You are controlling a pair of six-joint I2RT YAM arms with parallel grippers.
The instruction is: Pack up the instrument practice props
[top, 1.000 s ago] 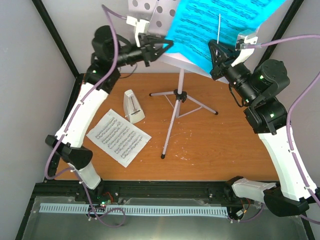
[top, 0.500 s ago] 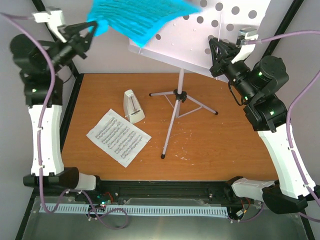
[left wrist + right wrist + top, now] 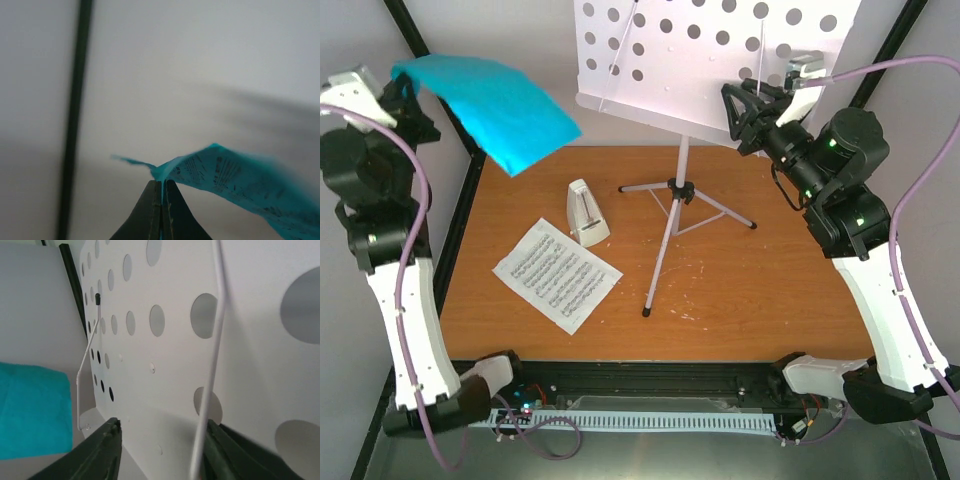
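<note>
A: Blue sheet (image 3: 490,105)?
B: In the air over the tabletop's (image 3: 770,290) far-left corner. Left arm's (image 3: 410,320) jaws are clamped on one edge, and the sheet trails right and downward from them.
A: Right arm (image 3: 880,310)?
B: Jaws apart at the music stand's (image 3: 675,190) tray (image 3: 700,60), a wire clip (image 3: 212,365) between them, nothing pinched.
A: Next?
B: Probably stacking blue on the white sheet (image 3: 558,273). That lies flat below the left jaws, toward the near-left, just beside the metronome (image 3: 586,212). Left arm is nearer.

Stand tray (image 3: 720,85) top cut off; blue page (image 3: 240,182) print seems blurred.
</note>
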